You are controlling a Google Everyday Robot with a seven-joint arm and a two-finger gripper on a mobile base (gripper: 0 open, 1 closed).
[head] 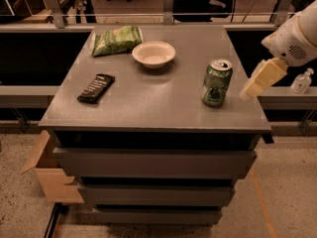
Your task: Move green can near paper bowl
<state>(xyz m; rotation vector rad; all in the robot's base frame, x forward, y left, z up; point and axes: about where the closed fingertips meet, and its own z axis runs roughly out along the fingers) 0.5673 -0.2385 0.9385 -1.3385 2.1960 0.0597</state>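
- A grey table (148,103) with drawer-like tiers beneath fills most of the view, seen from above and in front.
- An open cardboard box (49,177) is seen on the floor at the table's lower left corner.
- A white robot arm (297,36) enters from the upper right; its cream gripper (260,79) hangs off the table's right edge, just beside the can but apart from it. Whether it is spread or pressed together cannot be told, and nothing is held in it.
- A crinkly green snack bag (117,39) lies flat at the back left of the tabletop; its print cannot be read.
- A shallow off-white paper bowl (153,54) sits just right of the bag, near the back centre.
- A green can (216,82) stands upright near the right front edge, well apart from the bowl; dark markings are visible but no brand can be read.
- A dark wrapped bar (96,88) lies at the left; its pale lettering is illegible.
- A small clear pump bottle (301,81) stands on a ledge at the far right.
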